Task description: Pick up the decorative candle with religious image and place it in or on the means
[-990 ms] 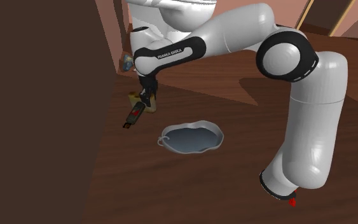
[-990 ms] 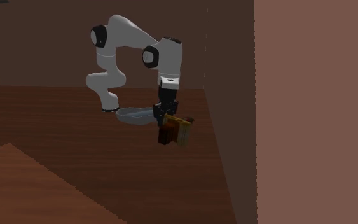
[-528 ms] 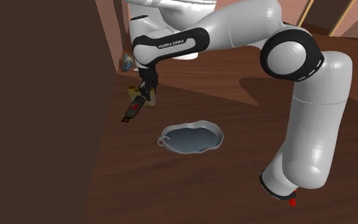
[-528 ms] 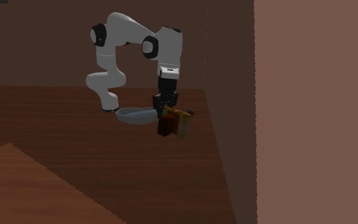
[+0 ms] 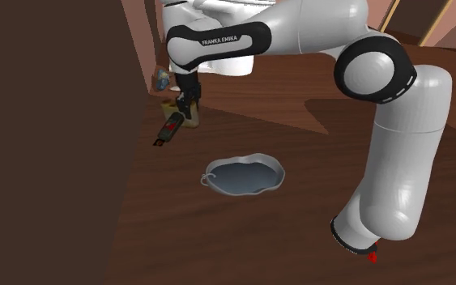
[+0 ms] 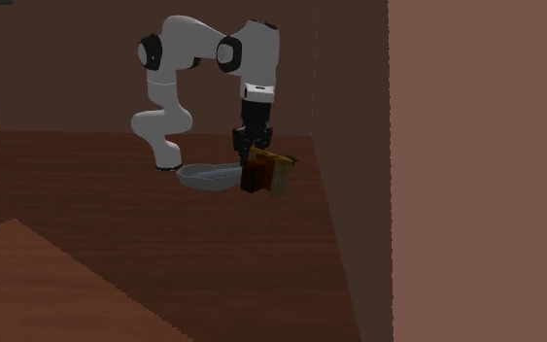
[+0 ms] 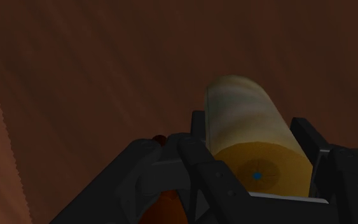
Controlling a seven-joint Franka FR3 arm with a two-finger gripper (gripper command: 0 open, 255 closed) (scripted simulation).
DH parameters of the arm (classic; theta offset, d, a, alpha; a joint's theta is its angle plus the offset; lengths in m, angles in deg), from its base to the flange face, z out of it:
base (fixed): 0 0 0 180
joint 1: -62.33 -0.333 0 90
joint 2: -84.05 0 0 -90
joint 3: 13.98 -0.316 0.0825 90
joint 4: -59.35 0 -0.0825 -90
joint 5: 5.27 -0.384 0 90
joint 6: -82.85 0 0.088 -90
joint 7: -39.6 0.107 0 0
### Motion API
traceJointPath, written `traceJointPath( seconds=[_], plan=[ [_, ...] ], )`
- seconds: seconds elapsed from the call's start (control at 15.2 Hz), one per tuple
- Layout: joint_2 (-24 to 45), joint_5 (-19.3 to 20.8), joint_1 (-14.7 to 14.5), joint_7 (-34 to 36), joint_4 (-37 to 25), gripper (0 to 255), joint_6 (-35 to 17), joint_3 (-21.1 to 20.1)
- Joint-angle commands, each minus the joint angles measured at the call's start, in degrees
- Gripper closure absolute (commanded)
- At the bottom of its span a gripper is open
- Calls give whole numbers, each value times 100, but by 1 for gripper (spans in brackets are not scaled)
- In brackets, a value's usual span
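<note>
Brown, wood-grained bench [image 5: 218,235] runs up to a plain dark wall [image 5: 48,121] on the shoulder view's left, and the arm hangs close beside that wall. The gripper [image 5: 186,113] is pinching the candle [image 7: 244,114], one black finger on each side of its round body. The candle looks lifted clear of the bench and tilted, its dark, red-marked length slanting down below the fingers. It is a smooth cylinder, tan and mottled along the side, with a flat orange end bearing a small blue spot. The dish [image 5: 244,176] lies apart from it on the bench: shallow, grey, dull-glossy, with a wavy rim. The grip seems to sit near one end, so the curved, slick-looking surface may swivel or slide between the flat pads during a quick swing. The wall is near enough to clip the hanging end. The low, uneven rim may let a laid-down cylinder roll out, or tip an upright one.
</note>
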Motion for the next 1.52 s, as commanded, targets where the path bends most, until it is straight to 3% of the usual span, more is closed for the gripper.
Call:
traceJointPath(
  seconds=[0.0, 0.53, 0.92, 1.45],
  plan=[
    [-21, -7, 0, -20, -128, 255, 139, -1],
    [-7, -17, -25, -80, -761, 255, 755, -8],
    [-1585, -229, 102, -120, 1295, 255, 255, -25],
    [-3478, -487, 103, -258, 3299, 255, 112, 36]
  ],
)
